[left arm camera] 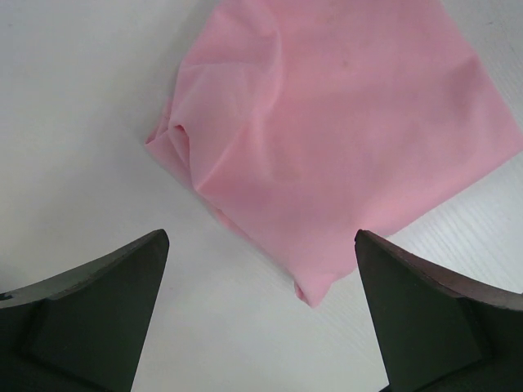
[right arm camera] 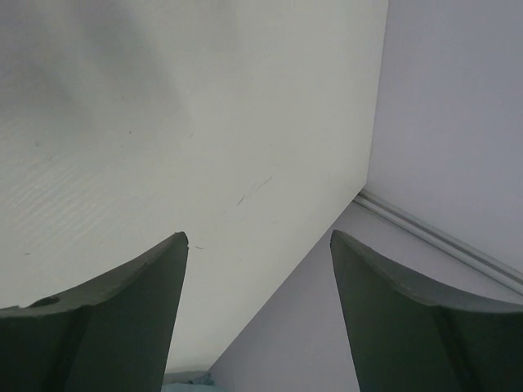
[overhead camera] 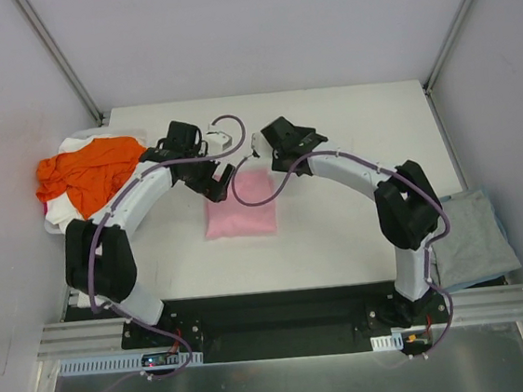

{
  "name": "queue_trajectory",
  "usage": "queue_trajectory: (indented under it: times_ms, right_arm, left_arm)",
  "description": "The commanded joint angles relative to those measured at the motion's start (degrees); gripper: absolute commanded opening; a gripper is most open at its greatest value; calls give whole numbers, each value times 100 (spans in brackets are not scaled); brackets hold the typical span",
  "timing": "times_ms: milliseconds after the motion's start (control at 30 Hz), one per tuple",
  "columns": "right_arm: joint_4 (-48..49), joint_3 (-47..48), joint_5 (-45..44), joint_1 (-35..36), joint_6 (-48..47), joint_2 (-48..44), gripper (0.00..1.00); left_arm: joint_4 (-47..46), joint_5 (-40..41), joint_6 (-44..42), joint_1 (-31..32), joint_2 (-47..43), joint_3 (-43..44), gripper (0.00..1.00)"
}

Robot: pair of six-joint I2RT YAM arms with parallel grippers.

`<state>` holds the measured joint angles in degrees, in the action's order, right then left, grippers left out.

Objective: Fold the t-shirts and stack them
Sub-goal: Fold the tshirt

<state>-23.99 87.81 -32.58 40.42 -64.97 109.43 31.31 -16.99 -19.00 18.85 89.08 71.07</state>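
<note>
A light pink t-shirt (overhead camera: pixel 240 208) lies folded into a rectangle at the middle of the table; in the left wrist view the pink t-shirt (left arm camera: pixel 343 139) fills the upper right. My left gripper (overhead camera: pixel 220 182) hovers over its far left corner, open (left arm camera: pixel 261 237), nothing between the fingers. My right gripper (overhead camera: pixel 253 155) hangs just beyond the shirt's far edge, open (right arm camera: pixel 259 237) and empty, with bare table under it. An orange t-shirt (overhead camera: pixel 86 172) lies crumpled at the far left on a white one (overhead camera: pixel 73 143). A grey-blue t-shirt (overhead camera: pixel 472 239) hangs over the table's right edge.
The white table (overhead camera: pixel 347 121) is boxed in by pale walls on the left, back and right. Its edge and the wall (right arm camera: pixel 458 122) show in the right wrist view. The arm bases stand on a black plate (overhead camera: pixel 274 312) at the near edge.
</note>
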Motion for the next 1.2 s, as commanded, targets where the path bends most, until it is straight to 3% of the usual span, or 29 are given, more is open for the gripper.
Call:
queue_trajectory:
  times_ms: [0,167,400,700,933,1167]
  right_arm:
    - [149,263,-65,-377,178,158,74]
    - [70,325,85,-790,186,184,74]
    - [52,254,260,-1265,178,158,74]
    - [44,149,445,-1529,283,272,73]
    - [43,96,445,-1555,353,351,73]
    - [-88,184,384,-1564,371,378,73]
  left_arm:
    - [191,-313,-51,119,697,425,99]
    - [182,-296,-16,119,1462,1057,99]
    - [182,-243,133,119,1683,1392,99]
    - [95,152,161,154,1086,1076,99]
    - [68,521,-33,540,418,549,99]
    - [59,443,-156,743,496,337,99]
